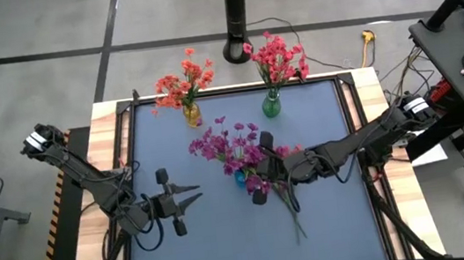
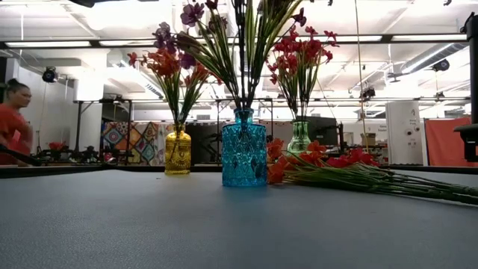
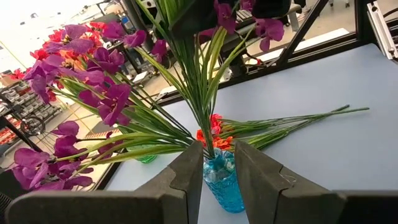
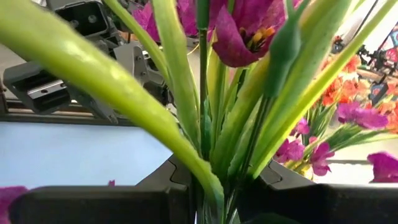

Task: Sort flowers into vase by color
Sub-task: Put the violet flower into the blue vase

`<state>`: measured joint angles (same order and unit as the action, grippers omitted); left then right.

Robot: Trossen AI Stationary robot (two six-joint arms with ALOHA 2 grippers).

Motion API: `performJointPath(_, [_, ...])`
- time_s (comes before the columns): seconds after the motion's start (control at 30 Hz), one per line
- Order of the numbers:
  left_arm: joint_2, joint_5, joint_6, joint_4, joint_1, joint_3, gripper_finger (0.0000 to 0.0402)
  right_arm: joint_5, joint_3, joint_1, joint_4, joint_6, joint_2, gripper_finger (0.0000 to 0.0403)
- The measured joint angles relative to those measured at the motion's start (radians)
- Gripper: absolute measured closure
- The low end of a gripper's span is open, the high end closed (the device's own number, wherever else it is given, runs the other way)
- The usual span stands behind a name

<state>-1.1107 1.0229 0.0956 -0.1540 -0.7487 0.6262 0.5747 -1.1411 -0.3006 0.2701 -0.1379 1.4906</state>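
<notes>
A blue vase (image 1: 240, 180) stands mid-table with purple flowers (image 1: 220, 145) in it. My right gripper (image 1: 259, 169) is above the vase, shut on a purple sprig (image 3: 205, 74) whose stems run down into the vase's neck (image 2: 243, 113). My left gripper (image 1: 196, 196) hangs to the vase's left, pointing at it, slightly open and touching nothing. At the far edge, orange flowers stand in a yellow vase (image 1: 192, 114) and red-pink flowers in a green vase (image 1: 271, 105). An orange-red sprig (image 1: 287, 203) lies flat on the table right of the blue vase. My right gripper pinches the purple sprig's bundle of green stems and leaves (image 4: 214, 168) between its two fingers, well above the vase's mouth. The fingers come in level from the table's right, across the stems. The sprig stands upright, its lower end inside the blue vase (image 3: 221, 183).
The lying sprig's stems (image 2: 403, 187) stretch toward the table's near right. A black pole base (image 1: 238, 49) stands beyond the far edge. A person (image 2: 11, 119) shows in the room behind. Bare table surface (image 1: 228, 246) lies toward the near edge.
</notes>
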Motion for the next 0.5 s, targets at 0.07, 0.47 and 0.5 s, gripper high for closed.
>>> performJointPath(0.07, [0.0, 0.0, 0.0, 0.0, 0.0, 0.0, 0.0325, 0.0, 0.003, 0.003, 0.0, 0.015, 0.0, 0.0335])
performJointPath(0.47, [0.0, 0.0, 0.0, 0.0, 0.0, 0.0, 0.0325, 0.0, 0.02, 0.016, 0.001, 0.064, 0.0, 0.0335])
performJointPath(0.5, [0.0, 0.0, 0.0, 0.0, 0.0, 0.0, 0.0325, 0.0, 0.02, 0.018, 0.001, 0.068, 0.0, 0.0335])
